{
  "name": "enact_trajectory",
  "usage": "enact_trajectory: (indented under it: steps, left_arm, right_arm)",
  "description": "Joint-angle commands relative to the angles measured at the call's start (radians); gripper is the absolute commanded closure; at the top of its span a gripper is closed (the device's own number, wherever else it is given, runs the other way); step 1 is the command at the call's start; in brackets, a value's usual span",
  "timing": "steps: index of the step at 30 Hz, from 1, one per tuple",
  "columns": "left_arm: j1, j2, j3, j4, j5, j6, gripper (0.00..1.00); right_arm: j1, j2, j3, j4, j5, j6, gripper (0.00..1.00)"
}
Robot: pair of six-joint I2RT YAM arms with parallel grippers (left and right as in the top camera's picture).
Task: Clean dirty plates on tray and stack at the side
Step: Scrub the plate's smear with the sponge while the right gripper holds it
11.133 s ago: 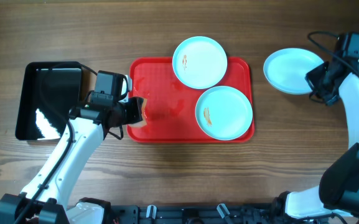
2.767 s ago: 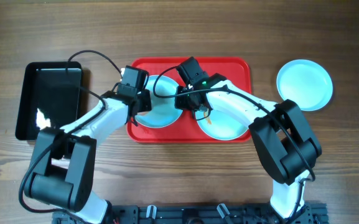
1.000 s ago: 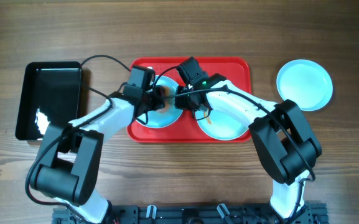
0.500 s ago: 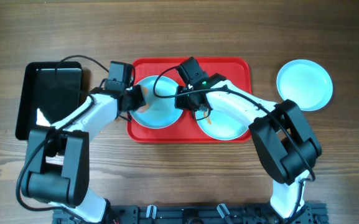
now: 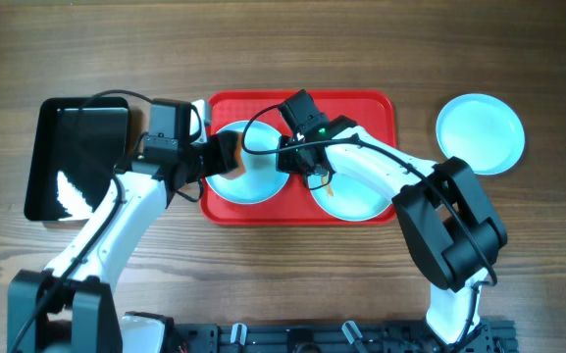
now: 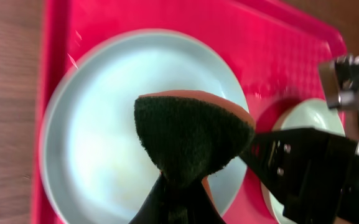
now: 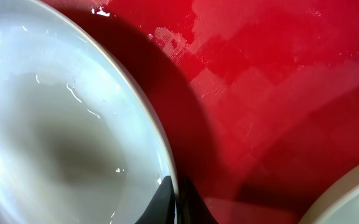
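Your left gripper (image 6: 176,202) clamped a green-faced sponge (image 6: 188,140) over the left plate (image 6: 98,124), whose rim your right gripper (image 7: 174,199) pinched tight. That plate and a smeared second plate (image 5: 361,196) sat on the red tray (image 5: 376,108); farther right, a third plate (image 5: 480,132) rested on the wooden table (image 5: 263,39).

The plates (image 5: 479,120) were pale mint-white, the tray (image 5: 376,108) red with a faint checked texture, the sponge (image 6: 188,134) dark green over orange, the counter (image 5: 283,39) brown wood-grain.
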Motion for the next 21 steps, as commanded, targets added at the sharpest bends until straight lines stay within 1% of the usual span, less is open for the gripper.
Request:
enact_trajectory:
  steps: [1,5,10,15,18,19,21]
  left_arm:
    - [-0.036,0.064,0.001,0.001,0.058,-0.047,0.96]
    - [-0.092,0.142,0.001,0.012,0.064,-0.09,0.96]
    - [-0.157,0.228,0.001,0.032,0.063,-0.096,0.96]
    - [-0.167,0.267,0.001,0.036,0.043,-0.095,0.96]
    - [-0.163,0.267,0.001,0.018,-0.043,-0.091,0.96]
    - [-0.163,0.267,0.001,-0.001,-0.125,-0.084,0.96]
    - [-0.163,0.267,0.001,-0.023,-0.217,-0.08,0.96]
  right_arm:
    - [-0.002,0.053,-0.041,-0.017,0.065,0.002,0.96]
    - [-0.002,0.053,-0.041,-0.018,0.057,0.002,0.96]
    - [-0.002,0.053,-0.041,-0.018,0.058,0.001,0.96]
    - [-0.002,0.053,-0.041,-0.019,0.058,0.0,0.96]
    - [-0.002,0.053,-0.041,-0.019,0.058,0.0,0.96]
    - [-0.002,0.053,-0.041,-0.022,0.058,0.0,0.96]
    - [-0.002,0.053,-0.041,-0.023,0.058,-0.001,0.96]
